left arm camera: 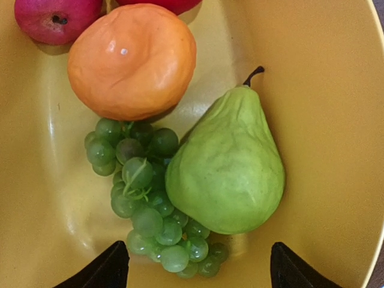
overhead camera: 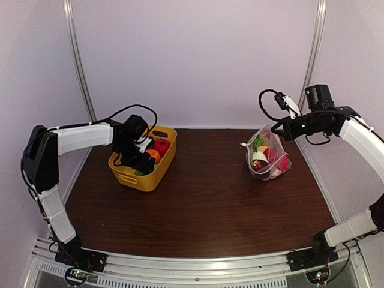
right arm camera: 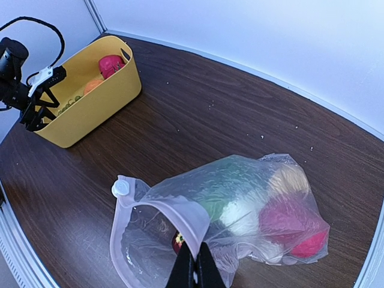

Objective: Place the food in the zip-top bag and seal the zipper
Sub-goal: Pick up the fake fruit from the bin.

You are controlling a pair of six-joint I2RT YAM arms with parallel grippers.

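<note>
My left gripper (left arm camera: 195, 267) is open inside the yellow tub (overhead camera: 133, 177), jaws wide over green grapes (left arm camera: 147, 198) and a green pear (left arm camera: 231, 171). An orange fruit (left arm camera: 132, 60) and a red fruit (left arm camera: 57, 21) lie beyond them. The left gripper (overhead camera: 139, 157) also shows in the top view. My right gripper (right arm camera: 195, 270) is shut on the mouth edge of the zip-top bag (right arm camera: 240, 204), holding it open; the zipper (right arm camera: 171, 210) curves up with its slider (right arm camera: 120, 188) at the left end. The bag (overhead camera: 267, 157) holds several pieces of food, red, pink, white and green.
The yellow tub (right arm camera: 90, 102) stands at the table's back left, near the white wall. The bag rests at the back right, near the table's right edge. Dark wood table (overhead camera: 204, 198) lies between them.
</note>
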